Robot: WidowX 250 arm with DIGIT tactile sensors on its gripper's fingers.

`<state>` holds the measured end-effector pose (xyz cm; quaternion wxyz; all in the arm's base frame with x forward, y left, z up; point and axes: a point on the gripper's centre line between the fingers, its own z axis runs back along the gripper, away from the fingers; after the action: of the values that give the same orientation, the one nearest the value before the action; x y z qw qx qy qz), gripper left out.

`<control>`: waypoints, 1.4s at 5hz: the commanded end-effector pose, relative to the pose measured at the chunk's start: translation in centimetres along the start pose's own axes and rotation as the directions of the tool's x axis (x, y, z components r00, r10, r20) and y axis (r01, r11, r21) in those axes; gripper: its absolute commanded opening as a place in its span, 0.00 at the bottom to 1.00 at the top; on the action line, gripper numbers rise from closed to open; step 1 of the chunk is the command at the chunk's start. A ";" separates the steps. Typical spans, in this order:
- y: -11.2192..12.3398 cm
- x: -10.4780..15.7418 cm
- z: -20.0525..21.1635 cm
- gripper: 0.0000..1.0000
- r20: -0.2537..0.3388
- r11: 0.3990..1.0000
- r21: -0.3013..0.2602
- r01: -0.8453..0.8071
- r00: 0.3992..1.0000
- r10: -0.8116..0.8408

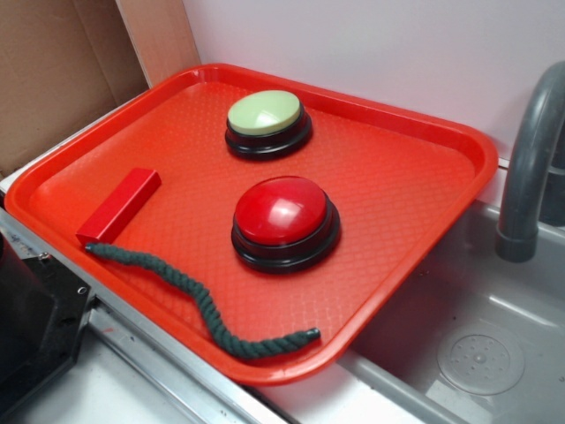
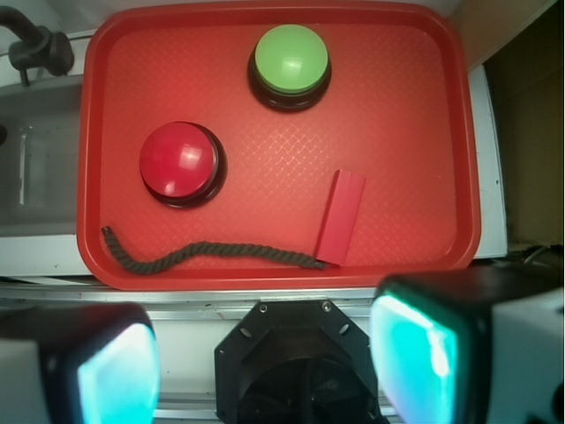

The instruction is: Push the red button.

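Two padded fingers (image 2: 115,375) of the gripper (image 2: 265,362) filled the bottom of the wrist view, spread wide apart with nothing between them, their pads glowing pale teal. They hung over the near edge of the counter, short of the red tray (image 2: 406,115) and touching none of its contents.

On the tray, the red button (image 2: 179,161) sat on its black base, glossy and domed, toward the sink side and roughly midway along the tray. From the exterior camera it was the closer of the two domes (image 1: 285,215). The green button (image 2: 290,59) stood well apart from it, nearer the far rim.

A dark green rope (image 2: 207,254) lay in a loose wave along the near rim, one end meeting the small red block (image 2: 341,216), which lay flat and slightly angled. Beside the tray, a grey sink (image 1: 481,353) and its curved faucet (image 1: 530,159) stood against the pale wall.
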<state>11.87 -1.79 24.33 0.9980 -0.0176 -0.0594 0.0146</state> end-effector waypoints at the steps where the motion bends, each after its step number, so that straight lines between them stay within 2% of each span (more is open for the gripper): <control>1: 0.0 0.0 0.0 1.00 0.000 1.000 0.000 0.000 1.000 0.000; 2: -4.9 3.1 -5.5 1.00 0.052 0.969 0.052 0.240 0.969 -0.243; 3: -8.7 4.0 -9.4 1.00 0.055 0.942 0.138 0.305 0.947 -0.315; 4: -9.6 5.4 -13.9 1.00 0.058 0.955 0.161 0.247 0.964 -0.259; 5: -10.0 6.3 -16.4 1.00 0.021 0.960 0.127 0.251 0.966 -0.256; 6: -8.9 7.9 -18.4 1.00 0.014 0.961 0.112 0.253 0.967 -0.256; 7: -7.9 7.9 -19.8 1.00 -0.013 0.962 0.102 0.254 0.967 -0.254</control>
<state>21.84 -10.23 5.66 0.9915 0.0454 -0.0495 -0.1111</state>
